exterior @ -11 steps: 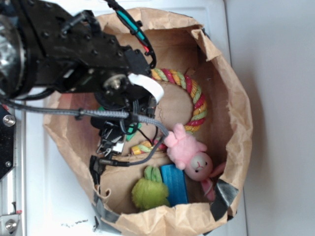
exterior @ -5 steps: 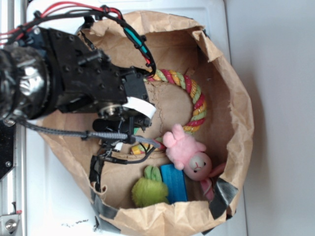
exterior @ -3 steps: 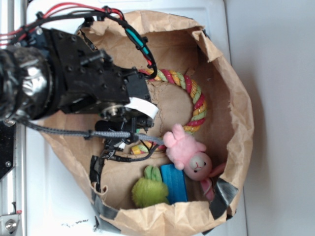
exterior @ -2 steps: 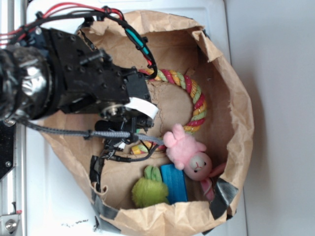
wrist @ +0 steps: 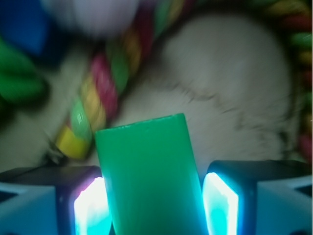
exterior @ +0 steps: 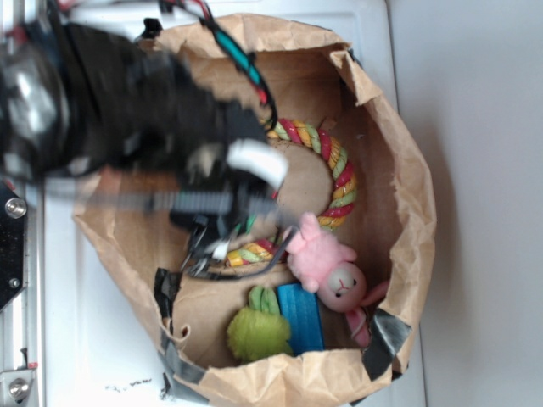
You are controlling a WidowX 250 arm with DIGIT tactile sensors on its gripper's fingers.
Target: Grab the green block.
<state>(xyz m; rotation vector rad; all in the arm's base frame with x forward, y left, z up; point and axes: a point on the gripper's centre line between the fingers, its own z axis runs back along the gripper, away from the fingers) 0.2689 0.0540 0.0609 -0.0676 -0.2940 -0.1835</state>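
The green block is a smooth, plain green slab that stands lengthwise between my gripper's two glowing pads, with both pads against its sides. It looks sharp while the bag floor behind it is blurred. In the exterior view my gripper hangs inside the paper bag, over its left half. There the black arm and cables hide nearly all of the block.
A striped rope ring lies on the bag floor just right of the gripper. A pink bunny plush, a blue block and a fuzzy yellow-green plush lie toward the bag's near wall. Crumpled paper walls enclose everything.
The arm has shifted to the right and is now motion-blurred. More of the rope's lower end shows beneath the gripper. The plush toys and blue block have not moved.
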